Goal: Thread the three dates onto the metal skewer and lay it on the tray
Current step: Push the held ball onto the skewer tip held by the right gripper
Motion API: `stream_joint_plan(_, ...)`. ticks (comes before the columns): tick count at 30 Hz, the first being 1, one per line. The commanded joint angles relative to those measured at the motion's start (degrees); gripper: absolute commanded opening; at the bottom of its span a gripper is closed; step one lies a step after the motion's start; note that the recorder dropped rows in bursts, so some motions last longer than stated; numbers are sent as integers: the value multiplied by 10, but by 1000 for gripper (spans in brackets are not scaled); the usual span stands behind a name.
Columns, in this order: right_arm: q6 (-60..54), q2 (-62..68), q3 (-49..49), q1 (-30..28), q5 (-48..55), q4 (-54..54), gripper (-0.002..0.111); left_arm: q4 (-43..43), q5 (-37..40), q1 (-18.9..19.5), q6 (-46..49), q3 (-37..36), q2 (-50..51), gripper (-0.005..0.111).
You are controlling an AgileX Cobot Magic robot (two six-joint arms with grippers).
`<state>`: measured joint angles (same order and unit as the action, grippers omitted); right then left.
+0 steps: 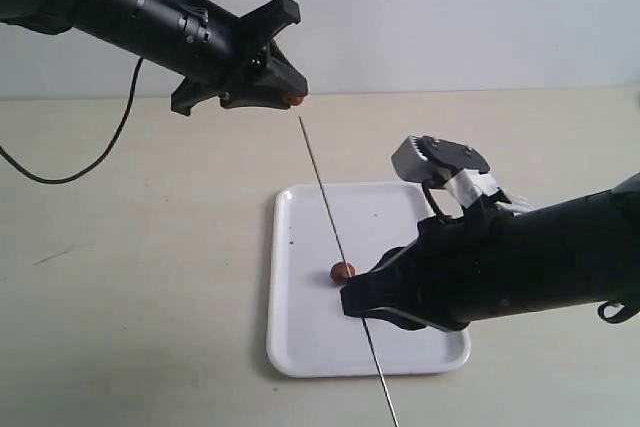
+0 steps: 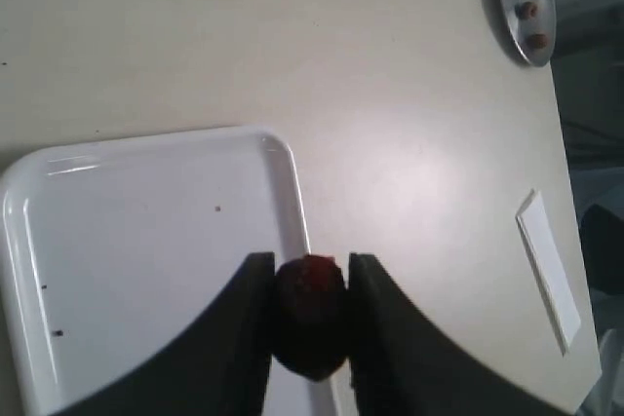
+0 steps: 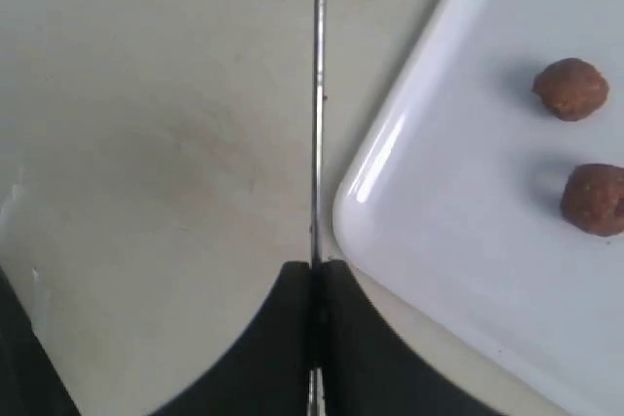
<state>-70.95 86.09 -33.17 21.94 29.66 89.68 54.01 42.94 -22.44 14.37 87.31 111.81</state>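
My left gripper [image 1: 293,95] hangs high over the table's far side, shut on a reddish-brown date [image 1: 297,100]; the left wrist view shows this date [image 2: 310,309] pinched between both fingers. Just below it is the upper tip of the metal skewer [image 1: 325,202], which slants down over the white tray [image 1: 285,342]. My right gripper [image 1: 350,299] is shut on the skewer's lower part, the rod [image 3: 318,104] running out from the closed jaws [image 3: 317,265]. One date [image 1: 342,271] lies on the tray beside the rod. The right wrist view shows two loose dates [image 3: 571,89] [image 3: 593,199] there.
In the left wrist view a small grey round dish [image 2: 515,21] with three brown lumps sits far off on the table, and a flat white card [image 2: 551,270] lies near the table's edge. A black cable [image 1: 100,152] trails from the left arm.
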Motion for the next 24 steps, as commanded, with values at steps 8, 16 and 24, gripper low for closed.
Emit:
stream_joint_plan(8, -8, 0, 1, 0, -36, 25, 0, 11, -10, -13, 15, 0, 0, 27)
stream_joint_plan(16, -8, 0, 1, 0, -31, 23, 0, 17, -20, -38, 32, 0, 0, 27)
stream_joint_plan(24, 5, 0, 1, 0, -32, 17, 0, 19, -21, -43, 36, 0, 0, 27)
